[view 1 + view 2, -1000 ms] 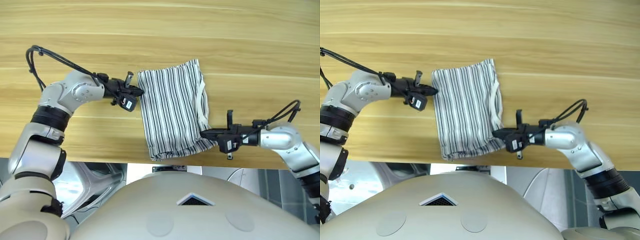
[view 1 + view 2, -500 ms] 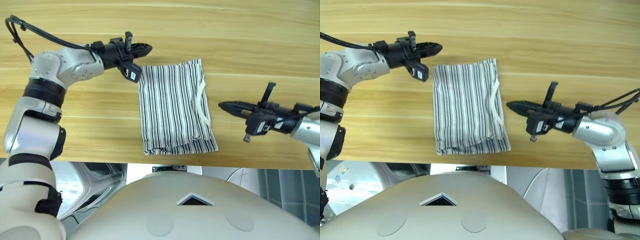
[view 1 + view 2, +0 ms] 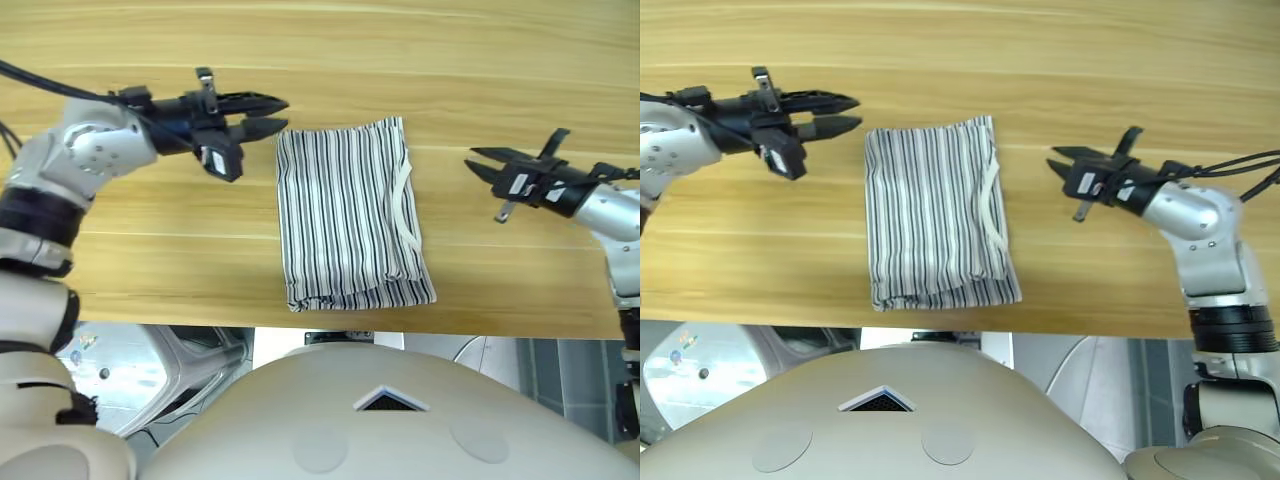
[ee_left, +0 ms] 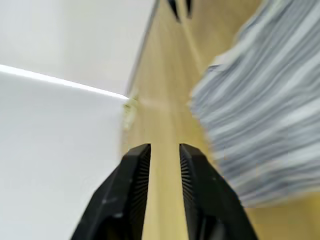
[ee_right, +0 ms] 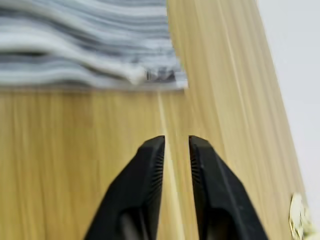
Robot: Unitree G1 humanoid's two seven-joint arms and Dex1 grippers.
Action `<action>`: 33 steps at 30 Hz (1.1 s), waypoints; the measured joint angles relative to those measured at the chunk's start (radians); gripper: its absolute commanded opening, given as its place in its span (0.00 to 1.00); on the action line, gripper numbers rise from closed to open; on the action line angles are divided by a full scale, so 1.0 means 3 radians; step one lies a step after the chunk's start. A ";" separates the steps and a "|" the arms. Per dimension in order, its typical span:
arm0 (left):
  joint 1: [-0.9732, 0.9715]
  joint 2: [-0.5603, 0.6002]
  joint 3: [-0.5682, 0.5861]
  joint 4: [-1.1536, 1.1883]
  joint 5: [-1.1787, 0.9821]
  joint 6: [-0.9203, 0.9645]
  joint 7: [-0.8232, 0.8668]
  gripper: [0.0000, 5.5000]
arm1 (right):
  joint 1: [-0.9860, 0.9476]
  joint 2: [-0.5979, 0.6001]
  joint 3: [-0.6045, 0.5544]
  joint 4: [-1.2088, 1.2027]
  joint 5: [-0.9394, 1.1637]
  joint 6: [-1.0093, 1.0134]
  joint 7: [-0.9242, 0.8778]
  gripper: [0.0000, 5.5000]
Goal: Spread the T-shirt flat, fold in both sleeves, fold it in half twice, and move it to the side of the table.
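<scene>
T-shirt (image 3: 345,215), grey-and-white striped fabric, is found folded into a compact rectangle and laid flat on the light wooden table (image 3: 520,60), close to its near edge, between the two arms. White neckline trim (image 3: 403,196) is noted along the shirt's right side. The black two-fingered left gripper (image 3: 281,114) is held just beside the far left corner of the shirt, not touching; fingers parted by a narrow gap, nothing held. The black right gripper (image 3: 472,160) is held apart from the shirt's right edge; narrow gap likewise, nothing gripped.
</scene>
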 measured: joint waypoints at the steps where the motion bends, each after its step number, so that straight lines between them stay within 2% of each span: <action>1: 0.0110 0.0081 0.0004 -0.0108 -0.0143 0.0104 -0.0167 0.30 | 0.0029 -0.0051 -0.0021 0.0036 0.0007 -0.0021 0.0030 0.28; 7: 0.0765 0.0389 0.0084 -0.0672 -0.0514 0.0647 -0.0932 0.46 | 0.0482 -0.0318 -0.0091 0.0073 0.0164 -0.0218 0.0388 0.47; 12: 0.1073 0.0329 0.0179 -0.1043 -0.0482 0.0857 -0.1099 0.62 | 0.0979 -0.0497 -0.0162 0.0009 0.0405 -0.0449 0.0729 0.64; 22: 0.1431 0.0158 0.0239 -0.1254 -0.0259 0.0996 -0.1325 0.95 | 0.1110 -0.0483 -0.0031 -0.0033 0.0537 -0.0629 0.0897 0.97; 24: 0.1518 0.0168 0.0250 -0.1305 -0.0252 0.1049 -0.1402 0.97 | 0.1115 -0.0468 0.0028 -0.0067 0.0580 -0.0634 0.0899 0.98; 33: 0.1815 0.0335 0.0358 -0.1651 -0.0357 0.1254 -0.1717 0.97 | 0.1188 -0.0407 0.0266 -0.0310 0.0661 -0.0642 0.0901 0.98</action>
